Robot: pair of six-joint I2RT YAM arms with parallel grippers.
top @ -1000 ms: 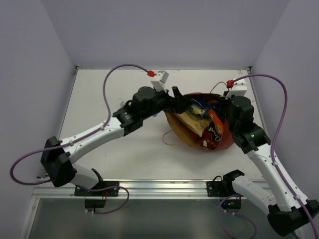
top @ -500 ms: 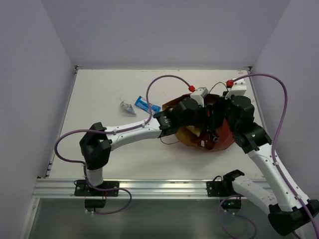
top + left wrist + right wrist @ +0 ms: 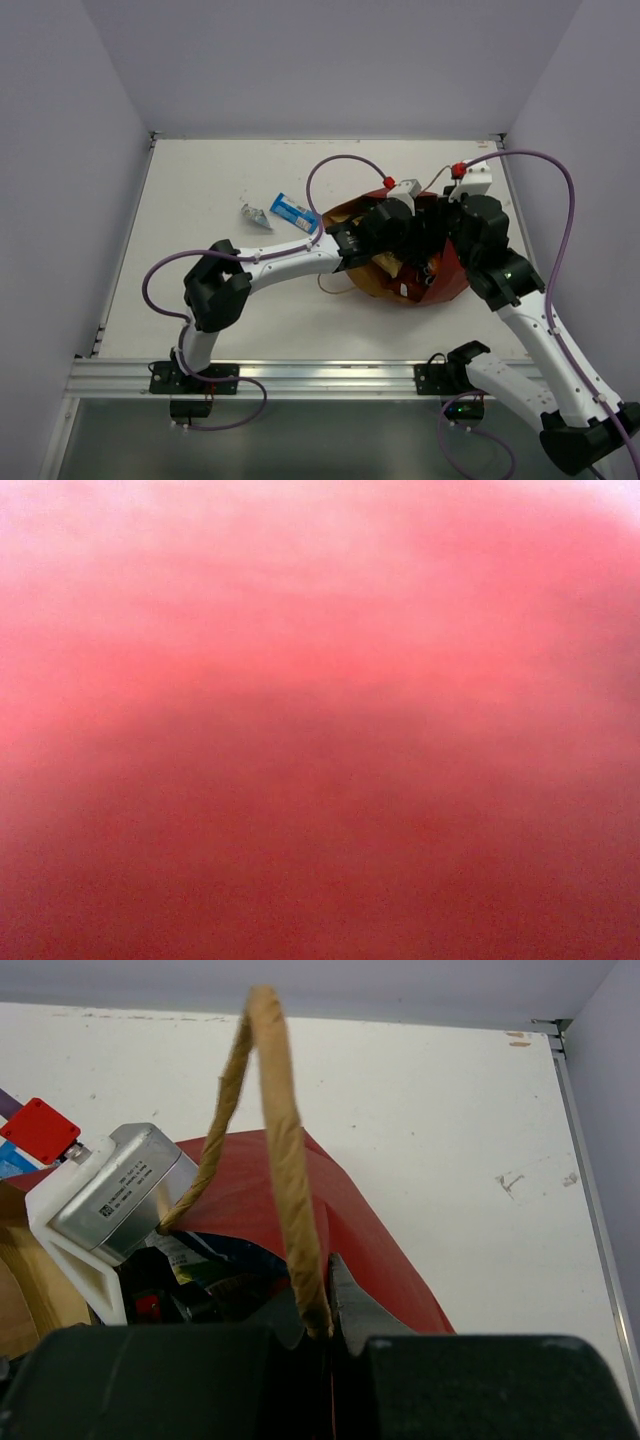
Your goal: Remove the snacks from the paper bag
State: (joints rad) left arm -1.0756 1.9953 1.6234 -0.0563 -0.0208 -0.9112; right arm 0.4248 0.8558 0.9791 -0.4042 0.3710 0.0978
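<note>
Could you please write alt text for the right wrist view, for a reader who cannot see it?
The right hand is shut on the paper bag's twisted-paper handle, whose loop rises up the middle. Below it lies the bag's red face, with the left arm's grey-and-white wrist unit at the bag's mouth on the left and the white table beyond.

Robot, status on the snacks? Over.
Right gripper shut on brown twisted handle. Left gripper deep in red paper bag, jaws hidden. Blue packet, silver packet out.

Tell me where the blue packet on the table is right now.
Top view: the blue packet lies on the white table just left of the paper bag, with a small silver packet on its left.
</note>
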